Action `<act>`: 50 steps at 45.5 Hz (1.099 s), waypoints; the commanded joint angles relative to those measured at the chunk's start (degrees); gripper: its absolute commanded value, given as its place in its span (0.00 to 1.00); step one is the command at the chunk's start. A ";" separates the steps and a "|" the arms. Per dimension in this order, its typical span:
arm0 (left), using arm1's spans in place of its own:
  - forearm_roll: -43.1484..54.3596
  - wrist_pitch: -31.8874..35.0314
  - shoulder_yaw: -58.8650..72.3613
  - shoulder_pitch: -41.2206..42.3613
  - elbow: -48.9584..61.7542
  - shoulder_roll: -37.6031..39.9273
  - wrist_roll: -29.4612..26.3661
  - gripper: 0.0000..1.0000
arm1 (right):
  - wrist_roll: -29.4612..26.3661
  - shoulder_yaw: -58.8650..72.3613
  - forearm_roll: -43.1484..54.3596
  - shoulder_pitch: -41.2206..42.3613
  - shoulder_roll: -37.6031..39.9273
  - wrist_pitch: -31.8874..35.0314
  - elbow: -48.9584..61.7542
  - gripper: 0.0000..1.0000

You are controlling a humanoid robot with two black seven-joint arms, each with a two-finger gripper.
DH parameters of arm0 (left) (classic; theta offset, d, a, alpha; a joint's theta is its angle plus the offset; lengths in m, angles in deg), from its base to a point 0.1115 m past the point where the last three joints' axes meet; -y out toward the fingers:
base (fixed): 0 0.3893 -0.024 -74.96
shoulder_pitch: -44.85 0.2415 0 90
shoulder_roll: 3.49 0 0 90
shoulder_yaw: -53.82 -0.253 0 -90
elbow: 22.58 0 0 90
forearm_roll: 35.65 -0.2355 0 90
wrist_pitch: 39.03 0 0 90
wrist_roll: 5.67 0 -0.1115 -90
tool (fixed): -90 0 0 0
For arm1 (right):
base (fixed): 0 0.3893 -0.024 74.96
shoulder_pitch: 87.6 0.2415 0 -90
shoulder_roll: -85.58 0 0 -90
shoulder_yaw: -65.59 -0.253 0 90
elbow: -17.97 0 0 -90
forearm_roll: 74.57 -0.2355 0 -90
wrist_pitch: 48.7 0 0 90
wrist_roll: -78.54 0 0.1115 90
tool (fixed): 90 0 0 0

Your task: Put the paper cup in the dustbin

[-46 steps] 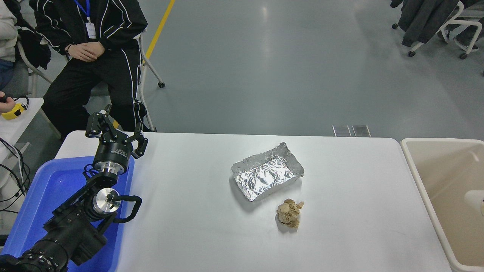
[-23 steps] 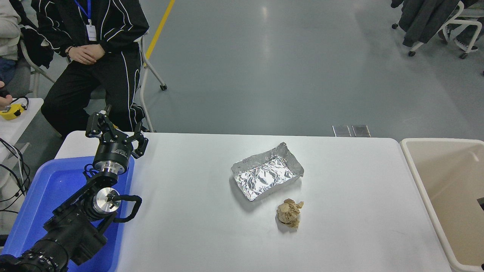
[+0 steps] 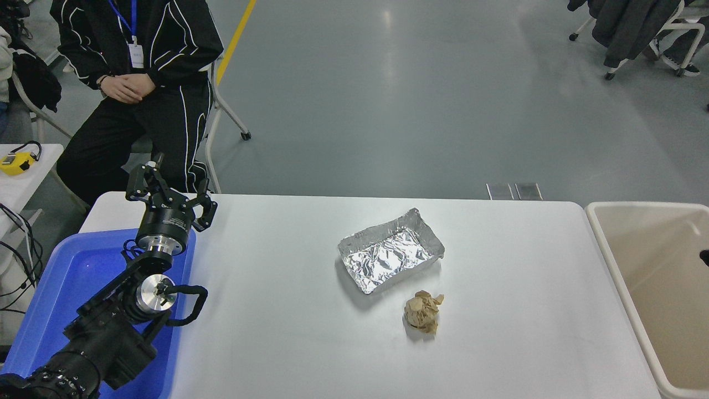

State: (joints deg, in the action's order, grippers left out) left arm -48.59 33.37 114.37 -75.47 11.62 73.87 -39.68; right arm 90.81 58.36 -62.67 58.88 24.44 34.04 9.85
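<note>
The paper cup does not show anywhere in this view. The beige dustbin (image 3: 605,238) stands off the table's right end, and the part of its tan inside that shows holds nothing. Only a small dark sliver of my right arm (image 3: 704,257) shows at the picture's right edge, over the dustbin; I cannot tell whether its gripper is open or shut. My left gripper (image 3: 169,187) is open and empty, parked at the lower left over the far corner of the blue tub.
A crinkled silver foil tray (image 3: 390,256) lies at the table's middle, with a crumpled brown paper wad (image 3: 422,313) just in front of it. A blue plastic tub (image 3: 66,277) sits at the left end. A person in black (image 3: 138,83) sits beyond the far left corner.
A white shape at the right edge inside the dustbin one second ago is gone from view. The dark sliver of my right arm has risen along that edge. The left arm has not moved.
</note>
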 commanded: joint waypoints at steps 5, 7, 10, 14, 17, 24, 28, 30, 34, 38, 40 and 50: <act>0.02 0.02 0.01 -0.01 -0.01 -0.02 0.00 1.00 | 0.22 -24.89 0.05 7.78 -0.38 0.41 -21.73 0.99; 0.02 0.02 0.01 -0.01 -0.01 -0.02 0.00 1.00 | 0.30 -30.89 0.75 7.60 -1.52 0.59 -25.79 0.99; 0.02 0.02 0.01 -0.01 -0.01 -0.02 0.00 1.00 | 1.97 -36.88 1.02 7.60 -3.11 2.17 -29.93 0.99; 0.02 0.02 0.01 -0.01 -0.01 -0.02 0.00 1.00 | 5.83 -38.55 1.02 6.90 -4.69 2.61 -30.02 0.99; 0.02 0.02 0.01 -0.01 -0.01 -0.02 0.00 1.00 | 9.52 -38.82 1.02 3.83 -5.30 2.61 -29.84 0.99; 0.02 0.02 0.01 -0.01 -0.01 -0.02 0.00 1.00 | 13.49 -43.03 1.02 -5.75 -7.85 2.61 -29.76 0.99; 0.02 0.02 0.01 -0.01 -0.01 -0.02 0.00 1.00 | 14.28 -44.97 1.02 -9.44 -9.35 2.61 -29.93 0.99; 0.02 0.02 0.01 -0.01 -0.01 -0.10 0.00 1.00 | 14.45 -45.06 1.02 -11.47 -9.70 2.61 -29.93 0.99; 0.02 0.02 0.01 -0.01 -0.01 -0.02 0.00 1.00 | 15.07 -45.06 1.02 -14.80 -11.10 2.61 -29.76 0.99; 0.02 0.02 0.01 -0.01 -0.01 -0.02 0.00 1.00 | 15.16 -45.06 1.02 -16.74 -12.25 2.52 -29.76 0.99; 0.02 0.02 0.01 -0.01 -0.01 -0.02 0.00 1.00 | 15.07 -44.97 1.02 -17.71 -12.60 1.91 -29.41 0.99; 0.02 0.02 0.01 -0.01 -0.01 -0.02 0.00 1.00 | 15.07 -44.97 1.02 -19.73 -13.48 2.34 -27.82 0.99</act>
State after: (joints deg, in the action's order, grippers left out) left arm -48.57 33.39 114.38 -75.47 11.61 73.85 -39.68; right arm 105.33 14.11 -61.66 42.97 12.50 36.18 -18.73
